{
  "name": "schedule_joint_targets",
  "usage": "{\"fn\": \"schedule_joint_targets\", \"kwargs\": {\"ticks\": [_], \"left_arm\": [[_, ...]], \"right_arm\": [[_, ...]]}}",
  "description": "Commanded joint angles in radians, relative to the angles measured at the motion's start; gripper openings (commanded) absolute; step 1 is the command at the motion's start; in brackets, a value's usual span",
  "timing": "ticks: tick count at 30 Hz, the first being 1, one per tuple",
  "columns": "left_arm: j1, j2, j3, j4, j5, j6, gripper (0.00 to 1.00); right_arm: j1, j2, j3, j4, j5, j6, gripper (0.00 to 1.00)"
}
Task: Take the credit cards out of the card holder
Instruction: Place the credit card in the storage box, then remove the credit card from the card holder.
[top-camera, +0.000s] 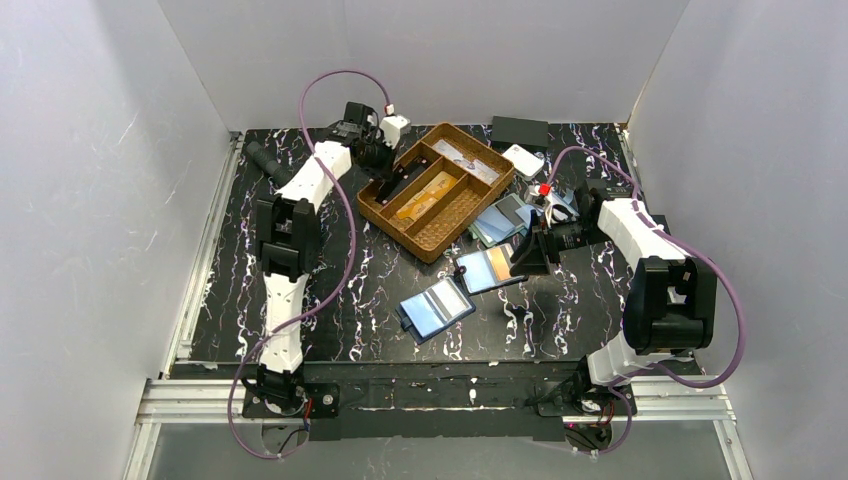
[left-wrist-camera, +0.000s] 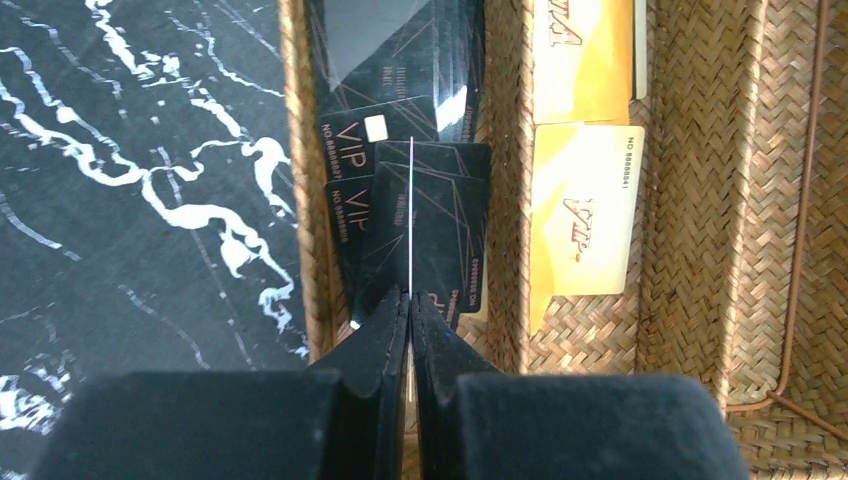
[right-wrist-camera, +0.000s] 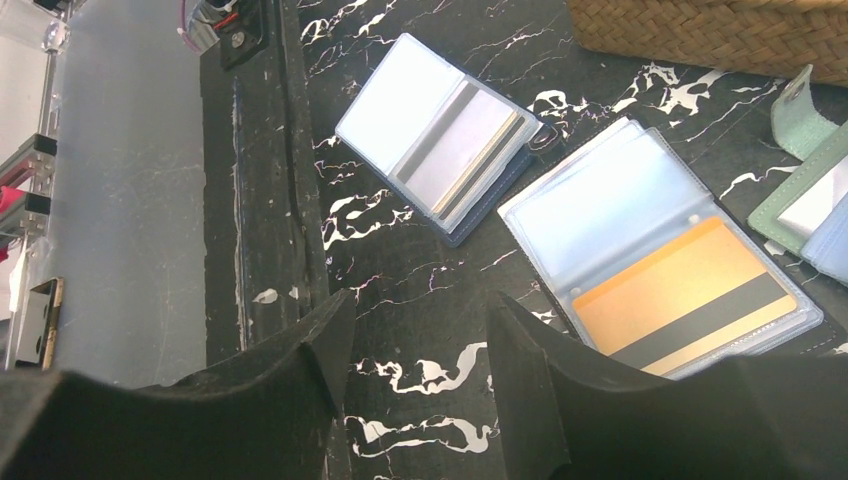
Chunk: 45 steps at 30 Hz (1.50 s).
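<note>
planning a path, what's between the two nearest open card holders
Only a narrow strip of table with a dark snap strap on it separates the blue holder from the clear-sleeved holder showing an orange card; the right wrist view shows it.

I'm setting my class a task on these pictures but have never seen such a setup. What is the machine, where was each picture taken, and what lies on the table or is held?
Two robot arms, left and right, each end in a two-finger gripper. The wide picture looks down from above and behind; the other two come from wrist cameras. On the black table lie a wicker tray and open card holders. The left gripper is shut on a thin card, edge-on, above black cards in the tray. The right gripper is open beside a holder with an orange card inside.
</note>
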Motion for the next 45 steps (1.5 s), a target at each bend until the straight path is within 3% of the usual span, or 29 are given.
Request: {"fn": "schedule_joint_targets", "kwargs": {"ticks": [1,6,11,20,25,29,33,36,38,39,41,45], "left_arm": [[0.01,0.036,0.052,0.01,0.111,-0.036,0.0],[0.01,0.095,0.111,-0.015,0.076,-0.071,0.04],[0.01,0.072,0.149,0.001,-0.013,-0.139,0.29],[0.011,-0.085,0.099,0.021,-0.14,-0.236,0.37],[0.011,-0.425,-0.249,0.183,-0.134,-0.347,0.4],[0.01,-0.764,-0.638,0.395,-0.084,-0.524,0.52],[0.012,-1.046,-0.943,0.487,-0.006,-0.698,0.62],[0.017,-1.254,-1.15,0.499,0.033,-0.812,0.77],[0.019,-1.392,-1.245,0.48,0.035,-0.869,0.95],[0.021,-1.464,-1.281,0.434,-0.005,-0.907,0.98],[0.023,-1.597,-1.339,0.351,-0.041,-0.947,0.98],[0.027,-1.781,-1.436,0.265,0.061,-1.021,0.98]], "right_arm": [[-0.006,-0.005,0.041,-0.021,-0.028,-0.016,0.6],[-0.008,0.002,0.04,-0.025,-0.03,-0.02,0.6],[-0.008,0.006,0.041,-0.035,-0.034,-0.032,0.6],[-0.009,0.019,0.044,-0.038,-0.013,-0.04,0.61],[-0.053,0.013,0.046,-0.055,0.006,-0.071,0.61],[-0.141,-0.007,0.044,-0.112,-0.03,-0.155,0.62],[-0.193,-0.021,0.035,-0.175,-0.055,-0.233,0.64],[-0.205,-0.033,0.019,-0.208,-0.035,-0.268,0.65],[-0.207,-0.054,0.005,-0.218,-0.017,-0.268,0.65],[-0.208,-0.074,-0.001,-0.223,-0.011,-0.267,0.65],[-0.209,-0.114,-0.017,-0.222,0.009,-0.246,0.66],[-0.209,-0.24,-0.075,-0.093,0.094,-0.072,0.68]]}}
